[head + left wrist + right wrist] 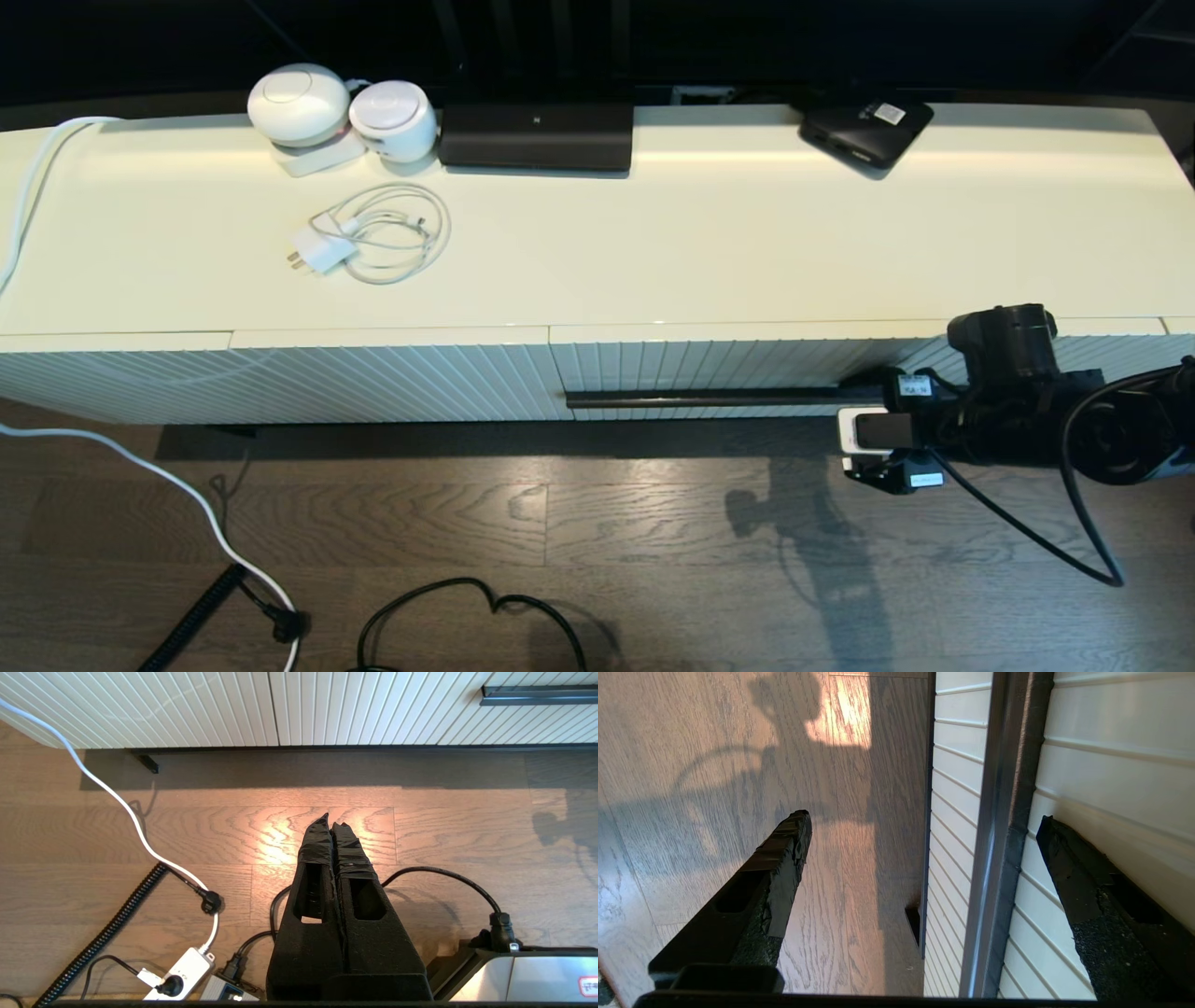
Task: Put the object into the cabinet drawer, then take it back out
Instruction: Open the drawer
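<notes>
The cabinet drawer [728,369] is pushed in, its ribbed cream front flush with the cabinet. Its long dark bar handle [709,399] runs across the front. My right gripper [868,403] is at the right end of that bar. In the right wrist view the right gripper [924,819] is open, with the handle [1004,812] between its two fingers and touching neither. The black umbrella is not in any view. My left gripper [332,820] is shut on nothing and hangs over the wooden floor, out of the head view.
On the cabinet top are two white round devices [299,103], a white charger with coiled cable [373,233], a wide black device [535,135] and a flat black box [866,126]. The diagonal-grooved panel [373,383] lies left of the drawer. Cables and a power strip [182,970] lie on the floor.
</notes>
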{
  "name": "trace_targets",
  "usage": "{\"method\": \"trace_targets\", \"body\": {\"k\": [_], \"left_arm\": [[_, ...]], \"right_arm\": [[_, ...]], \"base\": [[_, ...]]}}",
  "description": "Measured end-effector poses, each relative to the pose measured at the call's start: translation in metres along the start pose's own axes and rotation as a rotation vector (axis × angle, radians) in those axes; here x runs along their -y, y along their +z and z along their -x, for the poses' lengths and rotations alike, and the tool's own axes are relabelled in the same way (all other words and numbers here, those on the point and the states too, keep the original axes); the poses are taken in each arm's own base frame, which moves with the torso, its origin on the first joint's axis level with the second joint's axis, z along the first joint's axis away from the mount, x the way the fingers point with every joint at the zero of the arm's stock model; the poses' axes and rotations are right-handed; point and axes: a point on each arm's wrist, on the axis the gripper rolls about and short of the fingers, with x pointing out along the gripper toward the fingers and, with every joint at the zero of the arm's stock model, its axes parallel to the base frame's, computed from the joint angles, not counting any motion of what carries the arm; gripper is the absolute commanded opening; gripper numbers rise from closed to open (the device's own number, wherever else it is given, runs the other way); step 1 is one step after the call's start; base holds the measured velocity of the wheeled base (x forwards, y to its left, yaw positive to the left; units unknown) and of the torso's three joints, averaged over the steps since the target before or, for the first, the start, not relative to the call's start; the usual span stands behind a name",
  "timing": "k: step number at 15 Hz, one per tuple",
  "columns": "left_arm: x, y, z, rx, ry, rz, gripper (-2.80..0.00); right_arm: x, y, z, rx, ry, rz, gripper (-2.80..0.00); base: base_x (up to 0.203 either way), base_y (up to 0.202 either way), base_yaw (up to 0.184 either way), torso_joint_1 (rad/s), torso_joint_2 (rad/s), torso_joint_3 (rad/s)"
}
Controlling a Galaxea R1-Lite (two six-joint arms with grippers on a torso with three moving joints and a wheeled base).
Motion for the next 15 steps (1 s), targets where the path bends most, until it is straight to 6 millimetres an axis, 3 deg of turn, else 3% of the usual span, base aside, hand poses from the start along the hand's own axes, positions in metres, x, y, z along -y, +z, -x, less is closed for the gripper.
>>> {"method": "trace_targets", "body": {"k": [15], "left_arm": [[0.000,0.000,0.000,0.000,0.000,0.000,-2.80]], "right_arm": [[-0.019,-0.003,-0.011,-0.010,0.080,-0.014,0.00]], "base": [[0.000,0.000,0.000,0.000,0.00,0.000]]}}
